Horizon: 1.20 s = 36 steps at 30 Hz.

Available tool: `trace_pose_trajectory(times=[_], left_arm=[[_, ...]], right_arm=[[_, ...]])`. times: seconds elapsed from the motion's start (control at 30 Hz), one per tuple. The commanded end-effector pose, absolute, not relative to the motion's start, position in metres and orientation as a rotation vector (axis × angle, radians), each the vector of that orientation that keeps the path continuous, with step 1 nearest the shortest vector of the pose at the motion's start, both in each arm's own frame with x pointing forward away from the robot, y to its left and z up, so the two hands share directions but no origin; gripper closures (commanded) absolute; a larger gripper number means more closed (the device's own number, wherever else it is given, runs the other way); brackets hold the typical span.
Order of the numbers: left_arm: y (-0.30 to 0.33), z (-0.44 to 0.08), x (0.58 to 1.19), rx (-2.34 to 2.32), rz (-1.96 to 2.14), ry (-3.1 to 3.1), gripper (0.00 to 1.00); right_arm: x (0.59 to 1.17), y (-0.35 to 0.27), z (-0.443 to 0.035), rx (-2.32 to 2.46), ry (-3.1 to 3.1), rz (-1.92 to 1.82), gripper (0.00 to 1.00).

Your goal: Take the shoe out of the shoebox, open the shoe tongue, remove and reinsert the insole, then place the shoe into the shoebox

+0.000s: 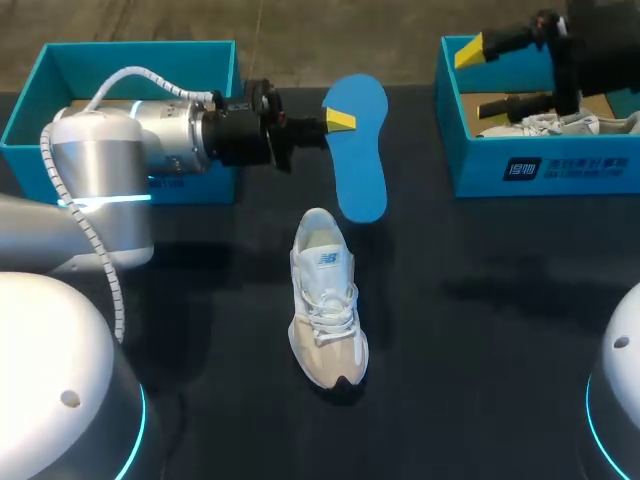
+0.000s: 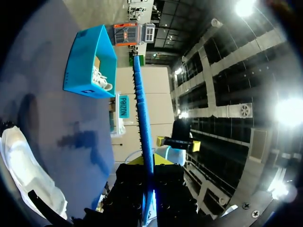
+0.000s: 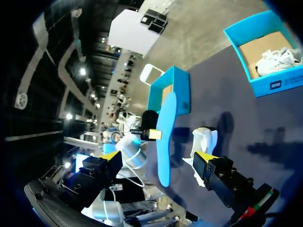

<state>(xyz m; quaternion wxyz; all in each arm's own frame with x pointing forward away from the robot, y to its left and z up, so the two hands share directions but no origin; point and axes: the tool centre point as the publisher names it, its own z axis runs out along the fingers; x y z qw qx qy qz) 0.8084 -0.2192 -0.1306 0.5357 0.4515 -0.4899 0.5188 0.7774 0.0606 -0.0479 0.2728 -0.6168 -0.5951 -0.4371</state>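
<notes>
Blue insole edge-on in left gripper, yellow tips half-hidden

— Do the left gripper tips show in its wrist view?
— Barely; its black body hides their hold on the insole. The rim cuts off the shoe beside it.

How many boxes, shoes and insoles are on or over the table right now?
Boxes: 2, left box and right box
Shoes: 2, table shoe and boxed shoe
Insoles: 1, blue insole
Total: 5
</notes>
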Motion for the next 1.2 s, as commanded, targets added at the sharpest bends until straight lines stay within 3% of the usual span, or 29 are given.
trace_pose_trajectory(times=[0.03, 0.63, 1.2], left_arm=[[-0.220, -0.133, 0.811, 1.071, 1.225, -1.174, 1.00], [-0.224, -0.142, 0.813, 1.066, 1.174, -1.210, 1.00], [-0.227, -0.142, 0.811, 1.054, 1.183, -1.205, 1.00]], right_arm=[[0.776, 0.070, -0.035, -1.848, -1.746, -1.009, 0.00], [0.781, 0.112, -0.009, -2.058, -2.047, -0.653, 0.00], [0.789, 0.143, -0.015, -2.190, -2.230, -0.336, 0.00]])
